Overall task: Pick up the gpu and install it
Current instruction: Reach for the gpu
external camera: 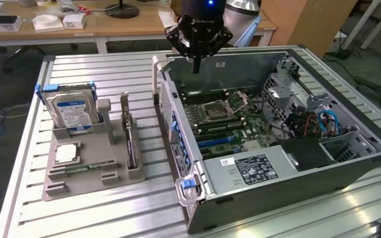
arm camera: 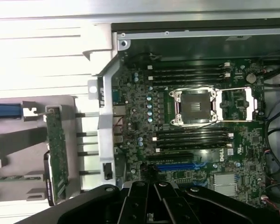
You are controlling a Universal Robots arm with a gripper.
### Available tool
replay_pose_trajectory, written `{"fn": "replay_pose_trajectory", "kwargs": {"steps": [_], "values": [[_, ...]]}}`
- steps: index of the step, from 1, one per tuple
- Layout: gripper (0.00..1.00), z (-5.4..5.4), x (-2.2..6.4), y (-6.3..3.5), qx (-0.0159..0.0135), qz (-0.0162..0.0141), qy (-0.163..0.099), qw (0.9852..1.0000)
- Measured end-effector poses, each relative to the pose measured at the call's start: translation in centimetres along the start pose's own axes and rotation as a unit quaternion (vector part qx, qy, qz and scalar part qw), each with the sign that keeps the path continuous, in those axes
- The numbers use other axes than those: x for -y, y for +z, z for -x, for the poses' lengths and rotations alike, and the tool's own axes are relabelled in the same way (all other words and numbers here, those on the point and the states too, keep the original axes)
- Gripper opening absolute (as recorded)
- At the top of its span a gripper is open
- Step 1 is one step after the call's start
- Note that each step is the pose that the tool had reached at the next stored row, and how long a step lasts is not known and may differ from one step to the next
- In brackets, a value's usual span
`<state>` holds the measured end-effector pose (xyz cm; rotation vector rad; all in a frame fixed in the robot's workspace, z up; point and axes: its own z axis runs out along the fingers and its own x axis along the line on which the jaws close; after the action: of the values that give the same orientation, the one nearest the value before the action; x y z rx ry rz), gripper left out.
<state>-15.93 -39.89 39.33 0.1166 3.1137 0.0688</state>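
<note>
- Exterior view: black, angular jaws are pressed together and grip nothing, hanging over the far rim of the open sheet-metal computer case (external camera: pixel 243 62).
- Beneath them lies the green motherboard (external camera: pixel 233 116) with its square, metal-framed processor socket (arm camera: pixel 196 106).
- The gpu (external camera: pixel 131 144), a thin flat green card, stands on edge in the grey moulded holder (external camera: pixel 88 188), on the exterior view's left of the case.
- Both rest on a slatted metal bench (external camera: pixel 97 218).

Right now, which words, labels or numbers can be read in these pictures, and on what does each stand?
"DELL", probably: white print on the motherboard.
Unreadable, blurred: label on the hard drive.
Unreadable, blurred: black label in the computer case.
Unreadable, blurred: lettering on the pincer.
</note>
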Motion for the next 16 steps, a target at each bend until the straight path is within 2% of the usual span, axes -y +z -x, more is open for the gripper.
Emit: {"fn": "replay_pose_trajectory", "kwargs": {"steps": [16], "values": [[0.1, -5.2, 0.38, -0.14, 0.0, 0.0001, 0.0, 1.0]]}}
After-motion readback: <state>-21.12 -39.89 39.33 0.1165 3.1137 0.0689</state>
